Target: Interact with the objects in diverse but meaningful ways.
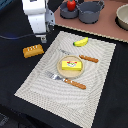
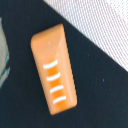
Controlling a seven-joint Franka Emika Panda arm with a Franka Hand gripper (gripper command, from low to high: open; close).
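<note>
Bread loaf, golden-brown with white scores: on black tabletop, beside striped placemat at exterior view's left. Gripper: above and just right of loaf; jaw state indiscernible. Plate mid-mat, bearing butter block; fork and knife flanking. Banana on mat's far edge. Tomato in grey pot.

tool fingers blurred, right-edge bowl cropped
</note>
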